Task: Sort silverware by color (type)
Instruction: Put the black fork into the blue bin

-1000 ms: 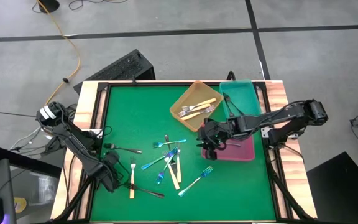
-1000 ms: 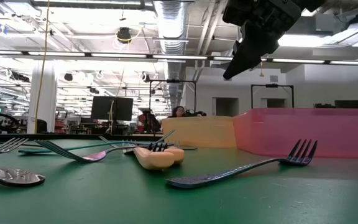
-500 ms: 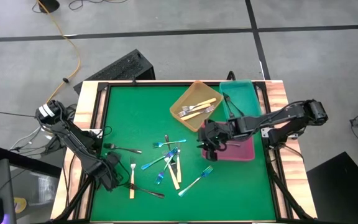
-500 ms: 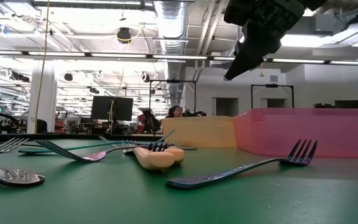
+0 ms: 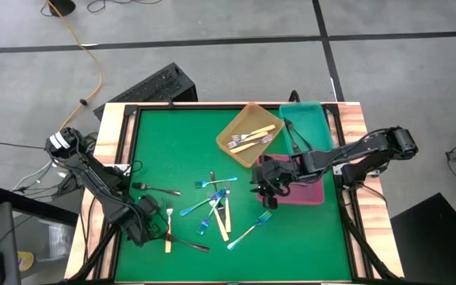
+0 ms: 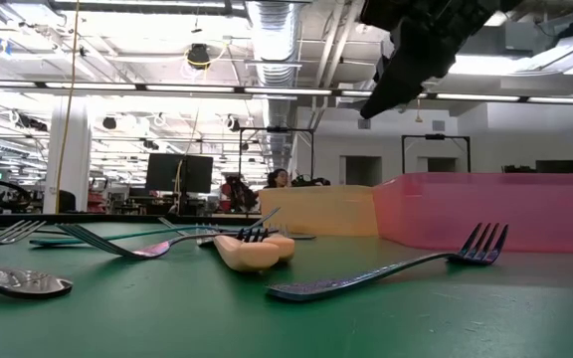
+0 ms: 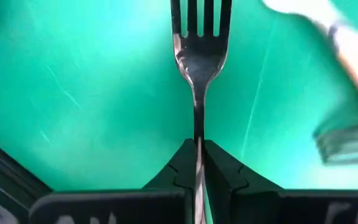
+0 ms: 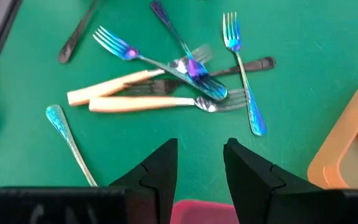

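My left hand [image 7: 199, 163] pinches the thin neck of a dark fork [image 7: 199, 68] lying on the green counter [image 7: 92, 93]; it looks light, stiff and slick, so I'd grip firmly

Open workshop hall around my table, grey floor.

Concrete floor [image 5: 212, 28] with dark seam lines; orange cable [image 5: 85, 47] trails past my table's far left corner, black box stands there. Beyond the far edge: white ceiling ducts [image 6: 277, 25], strip lights, white pillar [image 6: 65, 164], dark monitors [image 6: 179, 171], a seated person [image 6: 279, 179].
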### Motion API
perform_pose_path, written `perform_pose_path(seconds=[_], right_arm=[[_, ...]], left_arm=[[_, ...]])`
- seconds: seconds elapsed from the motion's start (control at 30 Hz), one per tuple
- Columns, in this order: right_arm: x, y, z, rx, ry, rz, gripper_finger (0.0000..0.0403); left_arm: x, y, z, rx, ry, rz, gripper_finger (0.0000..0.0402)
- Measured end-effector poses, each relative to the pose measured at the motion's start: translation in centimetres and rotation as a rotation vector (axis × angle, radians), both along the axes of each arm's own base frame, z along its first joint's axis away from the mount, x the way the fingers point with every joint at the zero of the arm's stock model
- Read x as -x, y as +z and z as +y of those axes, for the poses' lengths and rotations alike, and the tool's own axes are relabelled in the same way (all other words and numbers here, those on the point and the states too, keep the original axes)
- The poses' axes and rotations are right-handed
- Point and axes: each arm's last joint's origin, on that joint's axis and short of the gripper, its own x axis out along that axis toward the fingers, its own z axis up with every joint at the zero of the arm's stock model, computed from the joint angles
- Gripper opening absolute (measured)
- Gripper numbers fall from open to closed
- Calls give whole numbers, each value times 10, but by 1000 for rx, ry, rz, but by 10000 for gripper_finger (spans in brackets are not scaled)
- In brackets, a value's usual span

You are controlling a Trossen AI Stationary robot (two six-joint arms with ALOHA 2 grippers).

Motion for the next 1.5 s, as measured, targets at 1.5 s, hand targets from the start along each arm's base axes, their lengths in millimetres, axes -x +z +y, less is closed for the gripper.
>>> perform_pose_path(seconds=[1.5], right_arm=[[-23, 40, 7, 3, 60, -494, 152]], left_arm=[[-106, 52, 39, -411, -405, -639, 0]])
